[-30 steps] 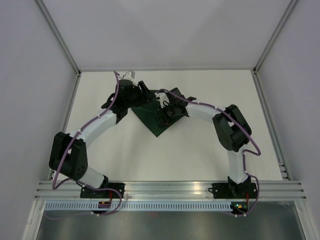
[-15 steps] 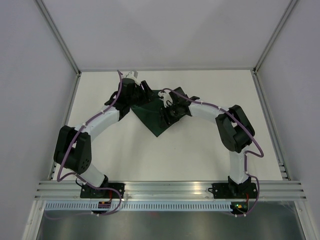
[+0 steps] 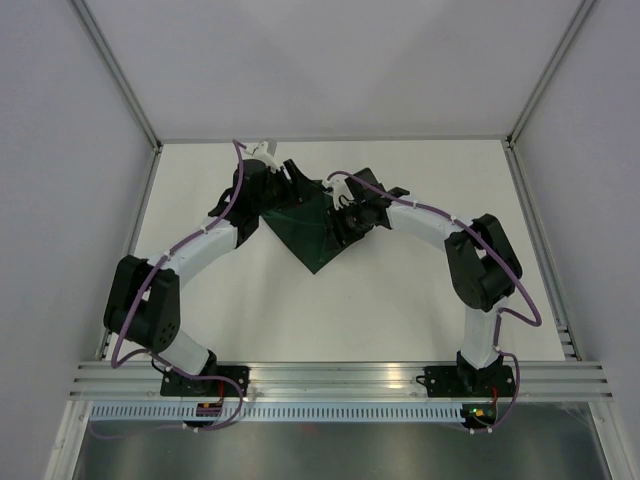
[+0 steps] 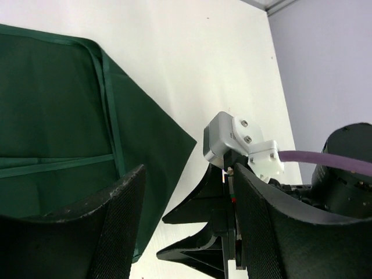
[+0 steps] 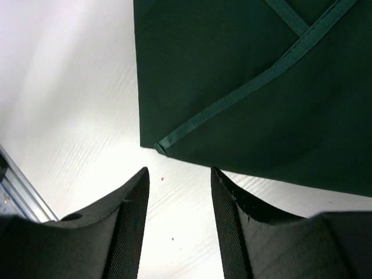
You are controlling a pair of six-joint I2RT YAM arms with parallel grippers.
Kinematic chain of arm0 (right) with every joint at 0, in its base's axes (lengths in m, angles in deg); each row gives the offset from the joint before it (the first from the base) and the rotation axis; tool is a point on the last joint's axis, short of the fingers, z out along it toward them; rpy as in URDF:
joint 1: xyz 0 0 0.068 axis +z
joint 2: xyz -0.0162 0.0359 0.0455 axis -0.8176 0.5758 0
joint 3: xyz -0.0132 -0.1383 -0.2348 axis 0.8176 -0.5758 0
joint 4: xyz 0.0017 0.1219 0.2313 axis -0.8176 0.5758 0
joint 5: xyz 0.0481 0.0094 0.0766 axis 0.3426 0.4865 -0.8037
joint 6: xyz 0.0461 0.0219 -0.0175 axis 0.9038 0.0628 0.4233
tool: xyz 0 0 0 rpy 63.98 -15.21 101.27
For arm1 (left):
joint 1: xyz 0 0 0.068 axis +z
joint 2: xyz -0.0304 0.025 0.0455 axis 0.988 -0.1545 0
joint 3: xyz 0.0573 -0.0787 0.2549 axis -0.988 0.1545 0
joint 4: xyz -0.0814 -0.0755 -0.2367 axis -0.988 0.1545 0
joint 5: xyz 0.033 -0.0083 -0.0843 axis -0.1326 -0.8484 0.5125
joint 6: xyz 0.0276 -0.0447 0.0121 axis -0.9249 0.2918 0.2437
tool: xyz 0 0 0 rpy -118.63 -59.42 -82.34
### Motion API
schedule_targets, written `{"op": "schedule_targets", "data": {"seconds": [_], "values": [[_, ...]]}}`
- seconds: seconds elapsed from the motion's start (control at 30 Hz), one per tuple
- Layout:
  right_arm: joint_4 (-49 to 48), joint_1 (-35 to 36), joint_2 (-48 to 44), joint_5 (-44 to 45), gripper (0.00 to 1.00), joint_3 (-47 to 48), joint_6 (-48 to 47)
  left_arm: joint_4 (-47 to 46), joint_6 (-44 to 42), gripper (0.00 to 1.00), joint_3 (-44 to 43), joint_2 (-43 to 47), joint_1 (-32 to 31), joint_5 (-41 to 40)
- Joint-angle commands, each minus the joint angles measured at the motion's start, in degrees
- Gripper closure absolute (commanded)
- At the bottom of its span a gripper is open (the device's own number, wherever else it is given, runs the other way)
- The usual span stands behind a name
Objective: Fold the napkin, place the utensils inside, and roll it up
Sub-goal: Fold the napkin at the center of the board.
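Note:
The dark green napkin lies folded on the white table, with one corner pointing toward the arm bases. My left gripper is open and empty at the napkin's far left edge. In the left wrist view the napkin shows two hemmed layers, and the left gripper hovers past its corner. My right gripper is open and empty at the napkin's near right edge. In the right wrist view the right gripper is over bare table just short of a napkin corner. No utensils are in view.
White walls enclose the table on three sides, with metal posts in the far corners. An aluminium rail runs along the near edge by the arm bases. The right arm's wrist camera mount sits close in front of the left gripper.
Both grippers have shifted a little to the right. The right arm's elbow has swung to the right. The napkin stays folded.

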Motion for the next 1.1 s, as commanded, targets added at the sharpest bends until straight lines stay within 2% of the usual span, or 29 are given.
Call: {"op": "schedule_targets", "data": {"seconds": [0.0, 0.1, 0.4, 0.77, 1.07], "values": [[-7.81, -0.63, -9.05, -7.66, 0.47, 4.59, -4.80, 6.48, -1.14, 0.35, 6.81, -2.27, -0.44, -2.10], [-7.20, -4.58, -9.40, -8.89, 0.48, 5.29, -3.65, 6.48, -1.58, 0.37, 9.54, -1.83, -1.32, 0.62], [-4.30, -14.17, -8.61, -9.59, 0.50, 7.75, -1.54, 5.17, -0.97, 0.39, 18.07, 0.28, -5.01, 0.89], [-4.91, -16.12, -7.73, -9.16, 0.51, 6.78, -1.27, 2.88, -0.09, 0.39, 16.76, 0.54, -5.89, 3.61], [-5.26, -17.17, -6.41, -9.68, 0.52, 6.61, -0.57, 0.94, 0.97, 0.39, 13.95, -2.97, -6.07, 5.29]]}}
